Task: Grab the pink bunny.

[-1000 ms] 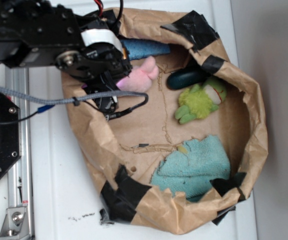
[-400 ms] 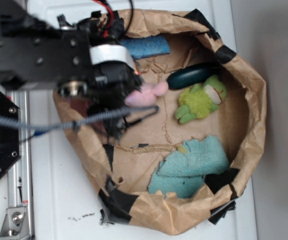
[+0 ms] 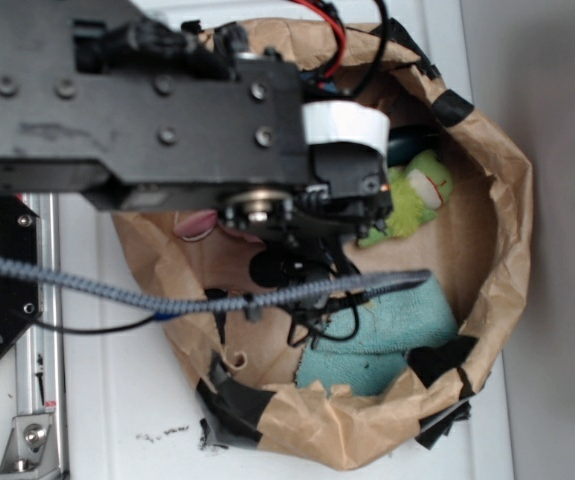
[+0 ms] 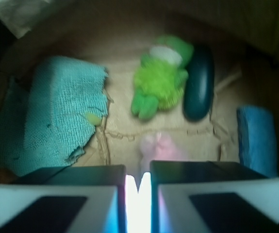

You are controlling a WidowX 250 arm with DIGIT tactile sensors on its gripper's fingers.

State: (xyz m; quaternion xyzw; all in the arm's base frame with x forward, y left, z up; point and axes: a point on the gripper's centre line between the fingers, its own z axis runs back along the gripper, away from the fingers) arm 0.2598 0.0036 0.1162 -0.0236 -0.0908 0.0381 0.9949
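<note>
Wrist view: the gripper point(image 4: 138, 187) is showing its two fingers point(image 4: 57, 196) drawn nearly together — only a thin bright slit is separating them. The pink bunny point(image 4: 158, 147) is poking out just past the fingertips; whether the fingers are actually pinching it cannot be told, since the contact is hidden behind them.

Edges and room: the brown paper bag point(image 3: 512, 230) is ringing everything with a crumpled raised wall, patched with black tape point(image 3: 242, 395). In the exterior view the black arm point(image 3: 137, 100) is hanging over the left and middle of the bag, covering much of the floor. Bare paper is lying between the bunny and the other items.

Around it, in the wrist view: a teal cloth point(image 4: 52, 116) to the left, a green plush point(image 4: 161, 80) beyond the bunny, a dark oval object point(image 4: 199, 82) touching the plush's right side, a blue cloth point(image 4: 256, 138) at far right.

The bunny is looking pale pink, fuzzy and blurred — only a small rounded part is visible.
</note>
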